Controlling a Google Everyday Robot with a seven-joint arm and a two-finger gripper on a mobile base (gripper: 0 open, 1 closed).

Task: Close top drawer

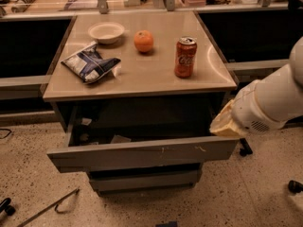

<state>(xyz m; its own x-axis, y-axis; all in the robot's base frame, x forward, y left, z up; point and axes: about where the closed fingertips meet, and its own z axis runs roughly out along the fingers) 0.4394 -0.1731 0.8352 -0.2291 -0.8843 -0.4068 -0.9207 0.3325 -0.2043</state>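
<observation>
The top drawer [142, 154] is a wide grey metal drawer pulled out from the cabinet. Its flat front has small white scuffs right of the middle. Its interior is dark, with a few small scraps at the left. My gripper [223, 125] is the cream-coloured end of the white arm [270, 100] coming in from the right. It sits at the drawer's right front corner, just above the top edge of the front panel. I cannot tell whether it touches the drawer.
On the cabinet top [142, 82] are a white bowl [106, 32], an orange [143, 41], a red soda can [185, 56] and a chip bag [91, 63]. A lower drawer front [144, 179] sits below. A metal rod [52, 207] lies on the floor at left, and casters [294, 187] stand at right.
</observation>
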